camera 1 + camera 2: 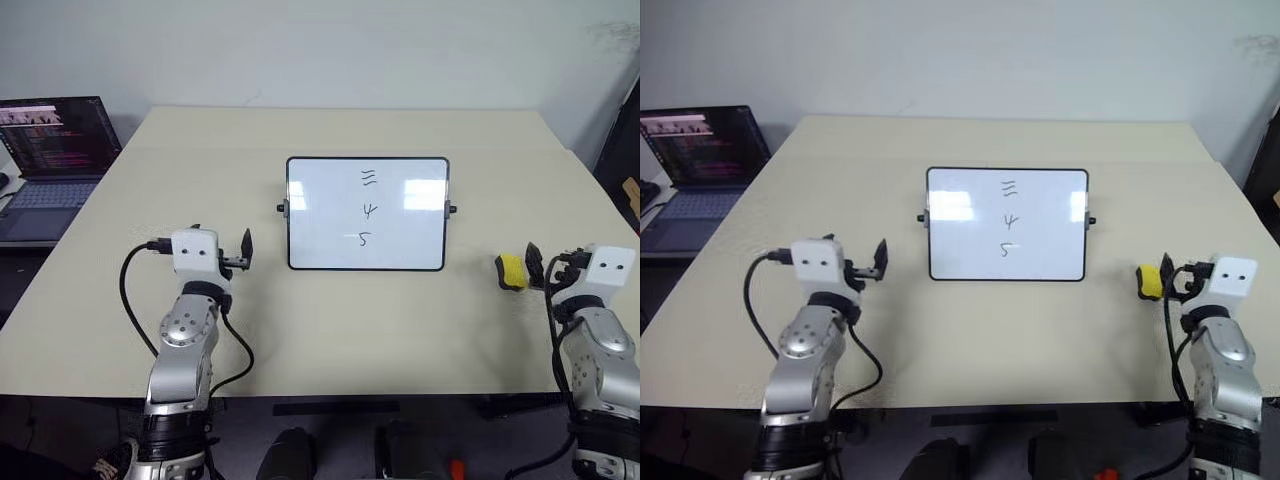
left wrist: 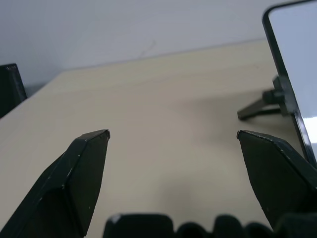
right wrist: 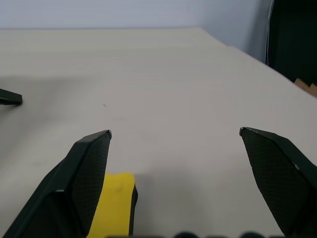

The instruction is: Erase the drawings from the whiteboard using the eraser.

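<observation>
- Starting the task, I judge: the eraser (image 1: 511, 271) is not yet picked up, and the drawings (image 1: 368, 208) are all untouched on the whiteboard (image 1: 320, 235).
- My right gripper (image 3: 176, 133) hovers with its two fingers wide apart and nothing between them.
- The yellow eraser lies on the table (image 1: 350, 330) just beside that gripper's inner finger, at about 9 o'clock from it, not inside the gap.
- The whiteboard sits mid-table, at roughly 10 o'clock from the eraser, well apart.
- My left gripper (image 2: 173, 134) is also spread wide, empty, near the board's left edge.
- Next, I would shift the right gripper sideways to straddle the eraser, then close.
</observation>
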Tool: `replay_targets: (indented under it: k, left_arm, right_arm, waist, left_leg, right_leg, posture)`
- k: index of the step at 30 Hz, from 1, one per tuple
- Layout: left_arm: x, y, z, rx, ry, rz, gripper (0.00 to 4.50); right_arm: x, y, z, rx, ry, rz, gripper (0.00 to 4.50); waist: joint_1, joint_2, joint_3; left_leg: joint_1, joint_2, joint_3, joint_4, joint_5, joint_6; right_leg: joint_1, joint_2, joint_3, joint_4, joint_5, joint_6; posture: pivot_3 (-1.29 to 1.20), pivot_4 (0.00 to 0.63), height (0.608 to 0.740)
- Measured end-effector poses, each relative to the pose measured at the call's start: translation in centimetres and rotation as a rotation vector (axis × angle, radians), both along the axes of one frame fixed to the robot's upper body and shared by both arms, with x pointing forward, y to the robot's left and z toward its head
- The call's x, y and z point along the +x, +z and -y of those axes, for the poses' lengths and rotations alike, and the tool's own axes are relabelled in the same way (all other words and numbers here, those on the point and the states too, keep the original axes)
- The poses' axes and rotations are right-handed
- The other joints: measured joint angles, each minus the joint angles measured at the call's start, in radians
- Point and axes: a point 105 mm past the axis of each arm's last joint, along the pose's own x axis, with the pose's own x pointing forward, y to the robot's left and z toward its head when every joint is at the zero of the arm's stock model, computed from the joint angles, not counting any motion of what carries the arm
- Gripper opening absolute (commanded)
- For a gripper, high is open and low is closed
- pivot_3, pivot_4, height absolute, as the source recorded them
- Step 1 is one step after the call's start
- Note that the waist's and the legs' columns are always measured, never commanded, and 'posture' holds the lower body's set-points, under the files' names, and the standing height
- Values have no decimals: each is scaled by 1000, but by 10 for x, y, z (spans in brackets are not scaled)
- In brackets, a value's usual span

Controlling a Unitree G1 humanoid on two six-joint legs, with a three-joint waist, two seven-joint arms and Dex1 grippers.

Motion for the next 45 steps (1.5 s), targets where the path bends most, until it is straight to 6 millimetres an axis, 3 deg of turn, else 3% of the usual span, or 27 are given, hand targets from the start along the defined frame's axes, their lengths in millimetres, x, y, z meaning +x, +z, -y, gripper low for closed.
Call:
replay_targets:
  k: [6, 12, 14, 19, 22, 24, 28, 34, 39, 45]
  left_arm:
    - [0, -5, 5, -7, -35, -16, 4500]
    - [-4, -10, 14, -51, -167, -66, 4500]
    - [-7, -1, 19, -20, -274, -63, 4500]
    - [-13, 26, 27, 30, -509, -61, 4500]
    - [-18, 52, 47, 65, -713, -47, 4500]
    - [-22, 58, 66, 132, -864, -66, 4500]
    - [-34, 56, 98, 198, -1094, -115, 4500]
    - [-43, 53, 124, 276, -1285, -148, 4500]
    - [-44, 49, 125, 281, -1300, -163, 4500]
    - [-45, 44, 124, 271, -1296, -178, 4500]
  right_arm:
    - [-7, -4, 5, -20, -37, -43, 4479]
    - [-2, 33, -7, -55, -9, 44, 4479]
    - [-1, 37, -16, -20, 30, 56, 4479]
    - [3, 25, -47, 52, 176, -1, 4479]
    - [2, 26, -54, 69, 197, -32, 4479]
    - [1, 25, -61, 78, 210, -63, 4479]
    - [1, 11, -61, 116, 189, -158, 4479]
    - [15, 4, -52, 113, 153, -209, 4479]
    - [21, -14, -40, 118, 124, -263, 4479]
    - [30, -18, -35, 127, 126, -265, 4479]
  waist:
    - [1, 0, 0]
    - [-2, 0, 0]
    - [-1, 0, 0]
    - [-2, 1, 1]
    - [2, 1, 1]
    - [3, 2, 1]
    - [1, 2, 1]
    - [-11, 2, 1]
    - [-20, 2, 1]
    - [-24, 2, 1]
  left_leg:
    - [0, -1, 1, 1, 0, 0]
    - [0, 0, 0, 1, 0, 0]
    - [0, 0, 0, 1, 0, 0]
    - [0, -1, 0, 1, 0, 0]
    - [-1, -1, -1, 1, 0, 0]
    - [-1, -1, -1, 1, 0, 0]
    - [-1, -1, -1, 0, 0, 0]
    - [-1, 0, 0, 0, 0, 0]
    - [-1, 1, 0, 0, 0, 1]
    - [-1, 1, 0, 0, -1, 1]
  right_leg:
    - [0, 0, 0, 0, 0, 0]
    - [0, 0, 0, 0, 0, 0]
    - [0, 1, -1, 0, 0, 0]
    - [0, 1, 0, 0, 0, 0]
    - [0, 2, -1, 0, 0, 0]
    - [0, 4, -1, -1, 0, 0]
    - [0, 4, 0, -1, 0, 0]
    - [-1, 5, 0, -1, 0, 0]
    - [-1, 5, 1, -2, 0, 0]
    - [-1, 5, 1, -2, 0, 0]
  posture:
    - [0, 150, 740]
    - [0, 150, 740]
    - [0, 150, 740]
    - [0, 150, 740]
    - [0, 150, 740]
    - [0, 150, 740]
    - [0, 150, 740]
    - [0, 150, 740]
    - [0, 150, 740]
    - [0, 150, 740]
